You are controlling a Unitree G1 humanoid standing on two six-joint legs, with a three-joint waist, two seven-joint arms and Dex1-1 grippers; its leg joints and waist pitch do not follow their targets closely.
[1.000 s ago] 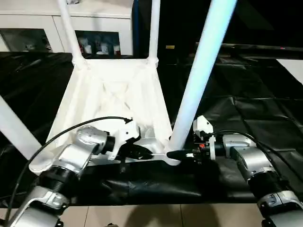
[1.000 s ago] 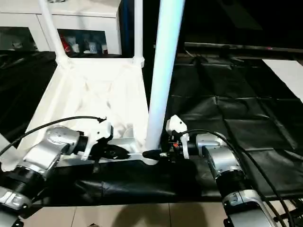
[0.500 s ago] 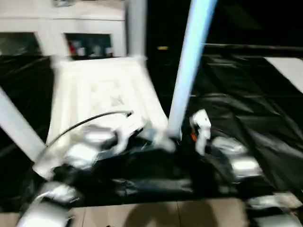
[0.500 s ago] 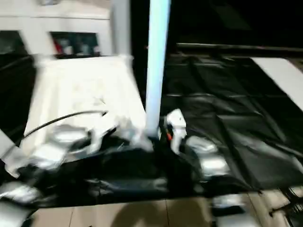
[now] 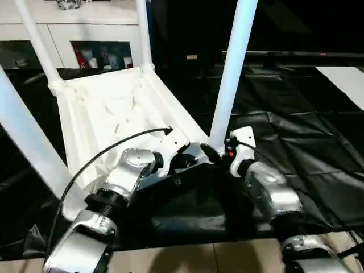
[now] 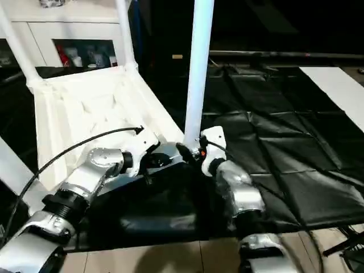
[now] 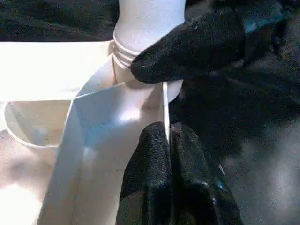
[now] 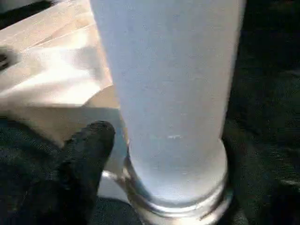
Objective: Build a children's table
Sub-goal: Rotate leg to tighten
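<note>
Since a second ago the table (image 5: 108,108) has swung round, its far end now toward the upper left of the head views, and both wrists have turned with it. It lies upside down on a black sheet (image 5: 296,131) that fills the right and lower frame. Four legs (image 5: 230,74) rise from its corners: one at centre, two at upper left, one at the left edge. A white cabinet (image 5: 85,34) stands behind, along the top left. One black cable (image 5: 108,149) arcs over the left forearm. At lower centre the left gripper (image 7: 167,140) has its fingers pressed together on the table's thin rim beside the centre leg's socket. The right gripper (image 5: 211,152) sits at that leg's base; one black finger (image 8: 86,154) lies against it, and whether it grips I cannot tell.
</note>
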